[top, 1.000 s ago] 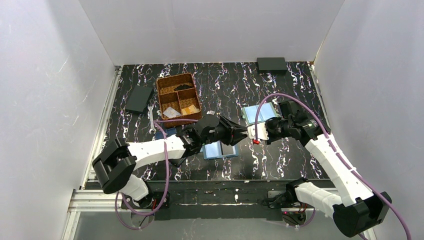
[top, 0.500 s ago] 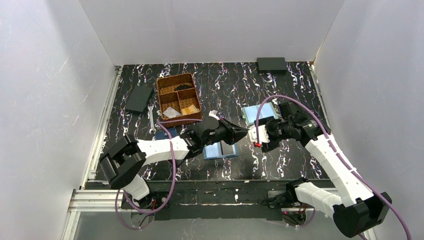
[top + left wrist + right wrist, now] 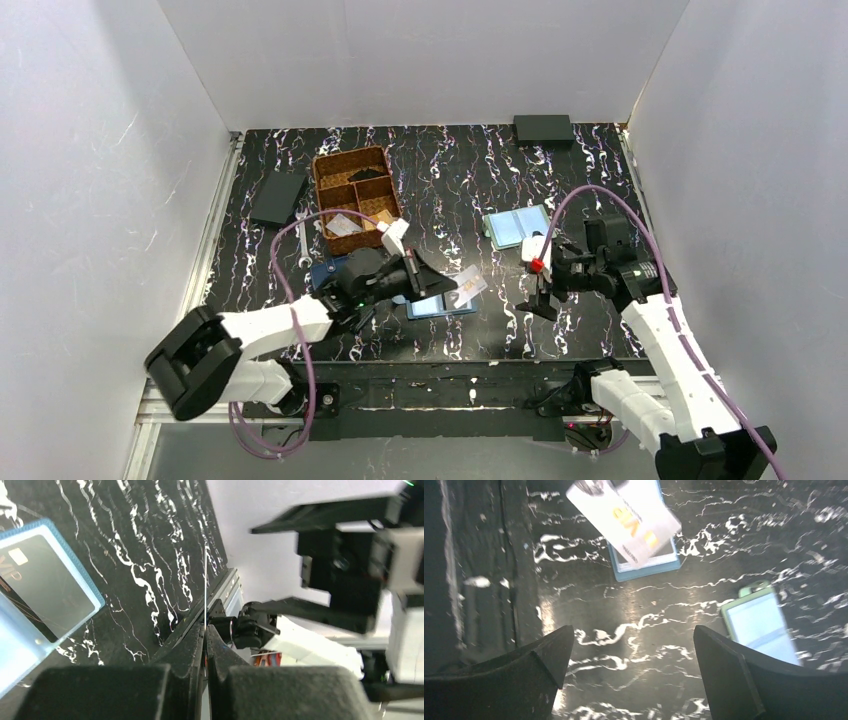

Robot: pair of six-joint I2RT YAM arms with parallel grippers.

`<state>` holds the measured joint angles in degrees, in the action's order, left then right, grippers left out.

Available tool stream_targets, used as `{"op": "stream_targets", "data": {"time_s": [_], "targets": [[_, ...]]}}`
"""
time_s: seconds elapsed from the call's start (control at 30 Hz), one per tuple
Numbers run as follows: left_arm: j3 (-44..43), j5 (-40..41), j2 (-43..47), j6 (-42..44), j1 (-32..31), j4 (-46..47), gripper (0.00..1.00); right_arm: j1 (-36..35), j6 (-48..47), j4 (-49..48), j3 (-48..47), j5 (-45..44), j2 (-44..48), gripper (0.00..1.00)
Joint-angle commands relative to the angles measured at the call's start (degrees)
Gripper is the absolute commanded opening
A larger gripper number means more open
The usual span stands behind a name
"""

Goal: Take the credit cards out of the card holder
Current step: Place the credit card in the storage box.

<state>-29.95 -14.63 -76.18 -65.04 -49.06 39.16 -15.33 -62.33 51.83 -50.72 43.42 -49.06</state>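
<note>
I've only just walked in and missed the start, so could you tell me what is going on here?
The left hand is shut on a whitish credit card, holding it just above the open blue card holder on the table. A dark card sits in one of its pockets. The right hand hangs open and empty to the holder's right.

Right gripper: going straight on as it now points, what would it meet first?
Most likely the bare table: the right gripper points down at it, with card holder and card off that line, though depth is unclear.
</note>
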Motion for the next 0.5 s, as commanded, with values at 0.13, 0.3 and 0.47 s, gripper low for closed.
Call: {"op": "stream_targets", "data": {"time_s": [0.13, 0.3, 0.47], "targets": [[9.66, -9.83, 16.99, 14.91, 12.22, 2.08, 0.00, 3.59, 16.65, -6.49, -0.23, 12.45, -14.18, 0.98], [11.23, -13.97, 23.31, 15.21, 20.59, 0.78, 0.00, 10.83, 14.31, -8.52, 1.65, 17.20, -20.05, 0.98], [10.70, -17.76, 24.32, 14.23, 29.47, -1.07, 0.00, 16.01, 10.16, -4.73, 0.48, 17.75, -23.28, 0.98]]}}
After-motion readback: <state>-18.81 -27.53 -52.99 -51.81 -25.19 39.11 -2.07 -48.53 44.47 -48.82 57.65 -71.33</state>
